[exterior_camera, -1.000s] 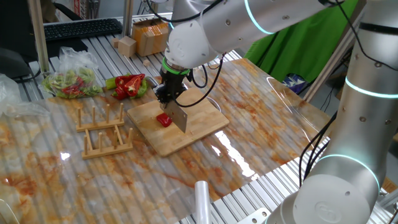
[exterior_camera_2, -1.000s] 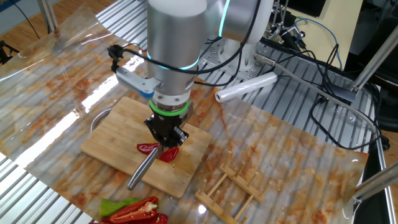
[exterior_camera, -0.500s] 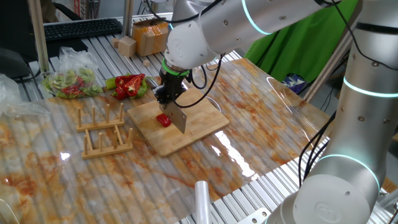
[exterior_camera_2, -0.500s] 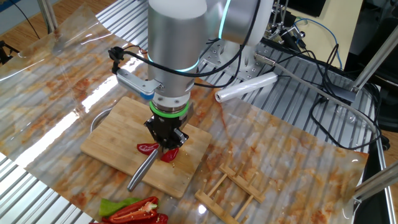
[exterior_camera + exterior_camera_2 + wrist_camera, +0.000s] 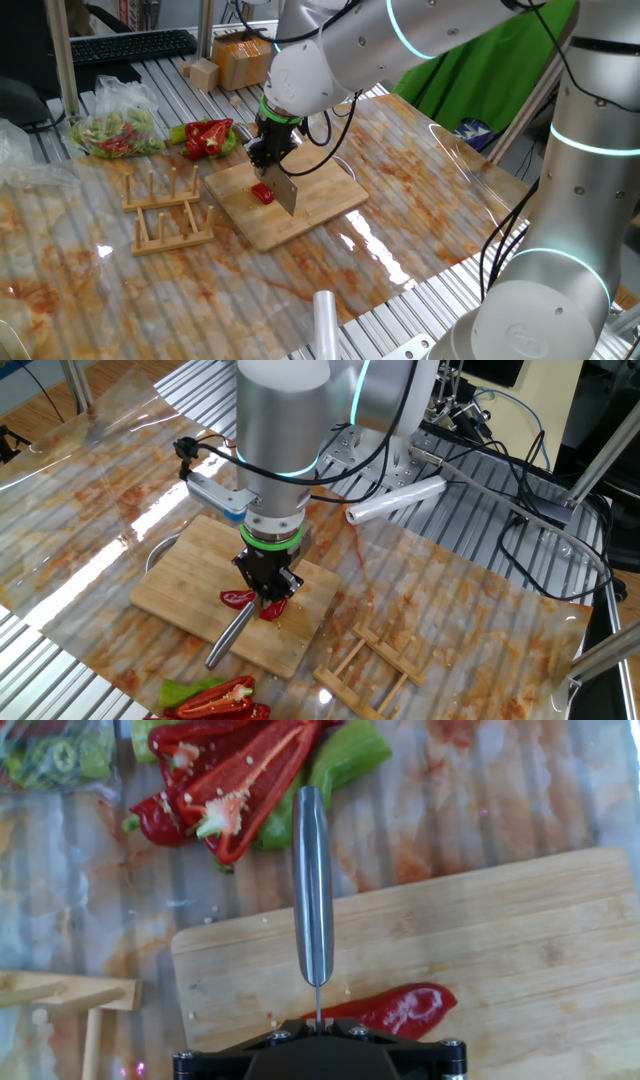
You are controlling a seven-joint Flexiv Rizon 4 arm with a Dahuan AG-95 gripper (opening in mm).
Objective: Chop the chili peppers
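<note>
A red chili pepper (image 5: 263, 193) lies on the wooden cutting board (image 5: 322, 188). In the other fixed view it shows as two red parts (image 5: 237, 598) on either side of the blade, on the board (image 5: 180, 575). My gripper (image 5: 268, 160) is shut on a metal knife (image 5: 286, 192) and stands right over the pepper. The hand view looks down the knife's spine (image 5: 312, 890), with the chili pepper (image 5: 400, 1010) just right of it under the gripper (image 5: 318, 1025). Whether the blade edge touches the pepper is hidden.
Halved red and green bell peppers (image 5: 208, 137) lie just off the board's far-left side, next to a bag of pepper pieces (image 5: 115, 130). A wooden rack (image 5: 165, 210) stands left of the board. A plastic roll (image 5: 395, 500) lies at the front, and cardboard boxes (image 5: 240, 55) sit at the back.
The gripper and knife have shifted very slightly over the pepper. The chili pepper and board have stayed in place.
</note>
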